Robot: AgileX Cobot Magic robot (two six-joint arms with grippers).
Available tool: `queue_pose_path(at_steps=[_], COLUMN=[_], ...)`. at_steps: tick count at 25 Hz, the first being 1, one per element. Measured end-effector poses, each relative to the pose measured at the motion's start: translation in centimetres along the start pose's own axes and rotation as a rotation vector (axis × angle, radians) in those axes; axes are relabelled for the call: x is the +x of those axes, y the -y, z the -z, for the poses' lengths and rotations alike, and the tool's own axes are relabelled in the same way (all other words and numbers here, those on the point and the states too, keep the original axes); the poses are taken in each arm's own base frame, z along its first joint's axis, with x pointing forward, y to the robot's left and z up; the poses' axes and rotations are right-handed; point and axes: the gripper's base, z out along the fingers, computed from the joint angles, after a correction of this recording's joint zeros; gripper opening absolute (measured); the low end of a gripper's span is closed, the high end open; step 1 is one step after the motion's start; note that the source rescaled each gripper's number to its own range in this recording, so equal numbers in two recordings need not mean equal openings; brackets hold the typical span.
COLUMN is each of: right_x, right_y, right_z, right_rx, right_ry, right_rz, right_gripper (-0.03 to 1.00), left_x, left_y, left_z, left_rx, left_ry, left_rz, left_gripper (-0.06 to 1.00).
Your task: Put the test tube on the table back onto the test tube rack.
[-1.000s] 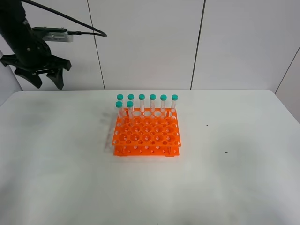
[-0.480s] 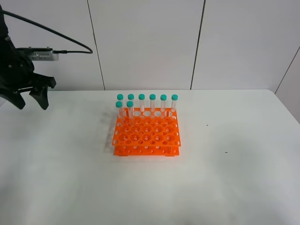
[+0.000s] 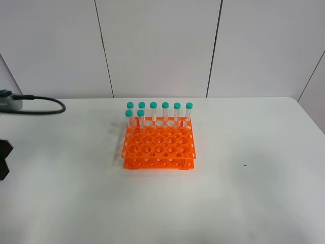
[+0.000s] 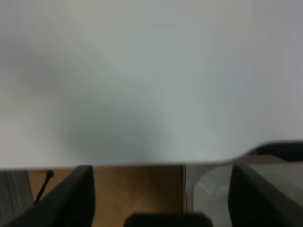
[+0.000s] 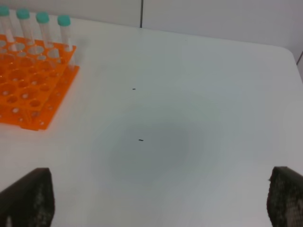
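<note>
The orange test tube rack (image 3: 158, 145) stands in the middle of the white table (image 3: 254, 193). Several teal-capped test tubes (image 3: 153, 113) stand upright in its back rows. No tube lies on the table in any view. The rack (image 5: 28, 90) and some tubes (image 5: 63, 29) also show in the right wrist view. My left gripper (image 4: 160, 177) is open and empty over the table's edge. My right gripper (image 5: 161, 175) is open and empty above bare table to the right of the rack.
A black part of the left arm (image 3: 3, 158) shows at the left edge of the high view, with a grey camera and black cable (image 3: 35, 99) behind it. Small dark specks (image 3: 245, 164) mark the table right of the rack.
The left arm has swung from above the table's back left corner leftward and down, almost out of the high view. The rack and tubes have not moved.
</note>
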Motion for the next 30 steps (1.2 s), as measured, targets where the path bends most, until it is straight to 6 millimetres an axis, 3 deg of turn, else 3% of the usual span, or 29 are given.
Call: queue_pose_path(at_steps=[7,13,18,30], right_x=[0.0,0.0,0.0,0.0], right_y=[0.0,0.0,0.0,0.0], right_z=[0.0,0.0,0.0,0.0], right_rx=[0.0,0.0,0.0,0.0], right_ry=[0.0,0.0,0.0,0.0], right_rz=[0.0,0.0,0.0,0.0], right_gripper=[1.0,1.0,1.0,1.0], left_x=[8.6,12.6,14.3,15.5], left_y=[0.1,0.2,0.2,0.2], left_z=[-0.3,-1.0,-0.4,-0.3], left_rx=[0.002,0.009,0.014,0.016], left_ry=[0.228,0.492,0.64,0.72], left_rz=[0.046,0.067,0.077,0.078], left_gripper=[0.89,0.89,0.89,0.89])
